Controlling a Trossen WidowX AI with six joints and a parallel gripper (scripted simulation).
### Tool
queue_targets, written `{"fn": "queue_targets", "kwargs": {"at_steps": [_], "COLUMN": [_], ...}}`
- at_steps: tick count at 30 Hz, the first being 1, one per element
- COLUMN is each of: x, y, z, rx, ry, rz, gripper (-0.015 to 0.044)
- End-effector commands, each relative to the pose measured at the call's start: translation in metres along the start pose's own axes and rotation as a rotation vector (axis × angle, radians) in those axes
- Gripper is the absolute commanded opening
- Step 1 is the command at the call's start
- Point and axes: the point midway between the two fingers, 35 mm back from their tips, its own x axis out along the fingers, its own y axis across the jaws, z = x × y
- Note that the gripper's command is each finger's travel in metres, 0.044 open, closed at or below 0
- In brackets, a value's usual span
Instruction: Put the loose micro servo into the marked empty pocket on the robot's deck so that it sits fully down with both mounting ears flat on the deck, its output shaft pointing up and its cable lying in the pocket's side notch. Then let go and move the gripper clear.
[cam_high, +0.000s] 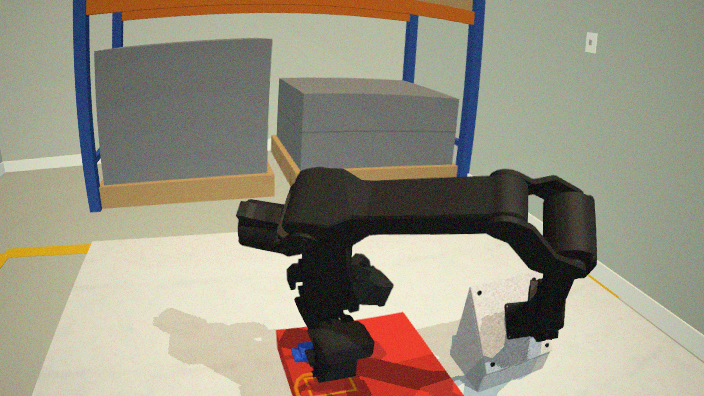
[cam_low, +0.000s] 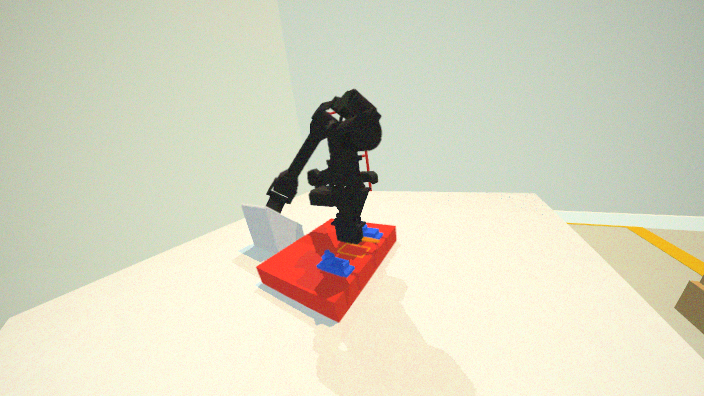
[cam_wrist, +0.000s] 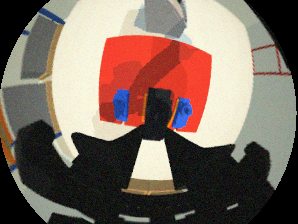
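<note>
The red deck (cam_high: 395, 335) (cam_low: 280, 268) (cam_wrist: 120, 55) lies on the pale table. My gripper (cam_high: 336, 376) (cam_low: 349, 240) (cam_wrist: 154, 128) points down just above the deck, beside the orange pocket outline (cam_low: 361, 257), and is shut on the loose micro servo. The dark fingers hide the servo's body, so its tilt and the height of its ears cannot be told. Its orange cable (cam_high: 298, 383) (cam_low: 370, 240) curves out beside the fingers. One blue servo (cam_high: 301, 352) (cam_low: 371, 232) (cam_wrist: 121, 105) sits in the deck on one side of the gripper, and another (cam_low: 336, 265) (cam_wrist: 183, 113) on the other.
A grey-white angled block (cam_high: 487, 310) (cam_low: 262, 227) (cam_wrist: 162, 17) stands beside the deck, close to the arm's lower part. A rack with grey boxes (cam_high: 185, 110) (cam_high: 370, 125) stands beyond the table.
</note>
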Motion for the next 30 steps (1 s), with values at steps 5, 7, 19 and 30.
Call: {"fn": "queue_targets", "kwargs": {"at_steps": [5, 7, 19, 30], "x": [0.004, 0.007, 0.017, 0.022], "y": [0.001, 0.001, 0.001, 0.001], "z": [-0.004, -0.005, -0.005, -0.005], "rx": [0.011, 0.011, 0.010, 0.010], "ry": [0.009, 0.009, 0.009, 0.009], "rz": [-0.002, -0.003, -0.003, -0.003], "gripper": [0.0000, 0.0000, 0.0000, 0.0000]}}
